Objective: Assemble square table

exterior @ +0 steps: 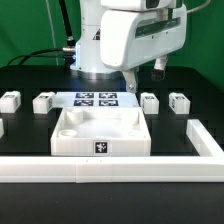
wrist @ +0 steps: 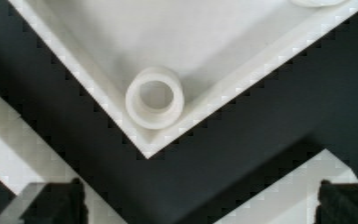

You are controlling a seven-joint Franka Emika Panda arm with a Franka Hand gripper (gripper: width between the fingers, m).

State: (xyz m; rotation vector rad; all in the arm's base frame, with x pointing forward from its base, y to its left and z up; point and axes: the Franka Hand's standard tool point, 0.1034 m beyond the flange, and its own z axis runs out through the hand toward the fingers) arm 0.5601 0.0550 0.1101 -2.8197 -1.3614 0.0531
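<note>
The square table's white tabletop (exterior: 100, 131) lies flat on the black table, rim up, with a tag on its front wall. Four small white leg blocks stand behind it: two at the exterior view's left (exterior: 10, 100) (exterior: 43, 101) and two at the right (exterior: 149, 101) (exterior: 179, 101). My gripper (exterior: 147, 72) hangs open above the tabletop's front right corner, holding nothing. In the wrist view a tabletop corner (wrist: 247, 60) with a round raised hole (wrist: 155, 95) lies below the gripper (wrist: 197, 205). The dark fingertips (wrist: 51, 205) stand wide apart with black table and white strips between them.
The marker board (exterior: 97, 99) lies flat behind the tabletop, between the leg blocks. A long white border rail (exterior: 110, 170) runs along the front and turns back at the exterior view's right (exterior: 205, 140). The arm's base stands behind the marker board.
</note>
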